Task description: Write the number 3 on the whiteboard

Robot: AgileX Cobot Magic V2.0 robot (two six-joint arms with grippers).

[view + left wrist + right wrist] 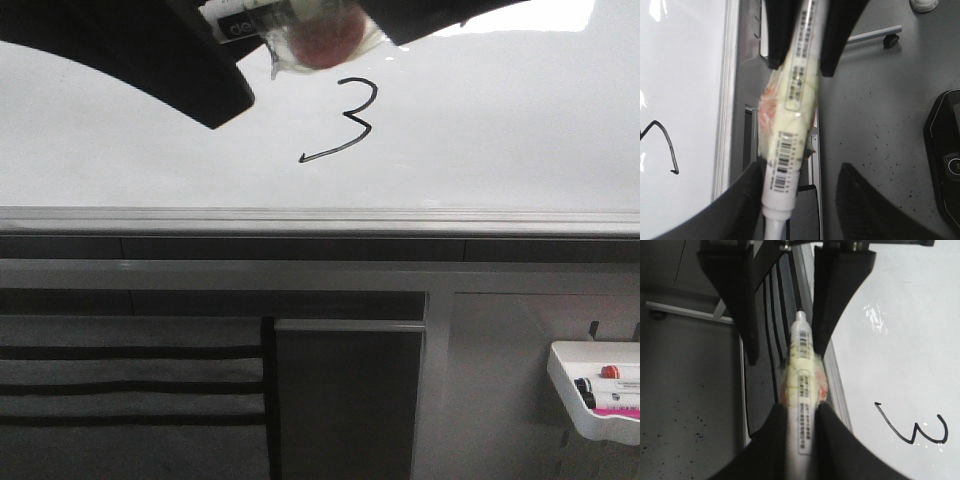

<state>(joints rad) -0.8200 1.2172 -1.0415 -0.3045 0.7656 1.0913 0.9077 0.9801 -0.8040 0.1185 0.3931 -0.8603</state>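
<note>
The number 3 (350,120) is drawn in thin black line on the whiteboard (500,120), its slanted tail ending in a small hook. Part of it shows in the left wrist view (665,145) and all of it in the right wrist view (912,427). A white marker (790,150) with barcode labels and a yellowish-red tape wad lies between both grippers, off the board's edge. My right gripper (800,440) is shut on the marker (802,390). My left gripper (805,210) is open around its other end, which touches one finger. In the front view the marker (250,18) sits at the top between both arms.
A grey metal rail (320,220) runs along the board's near edge. A small white tray (595,400) with markers hangs at the lower right. Dark cabinet panels (345,400) lie below the rail. A black device (945,165) sits on the speckled grey floor.
</note>
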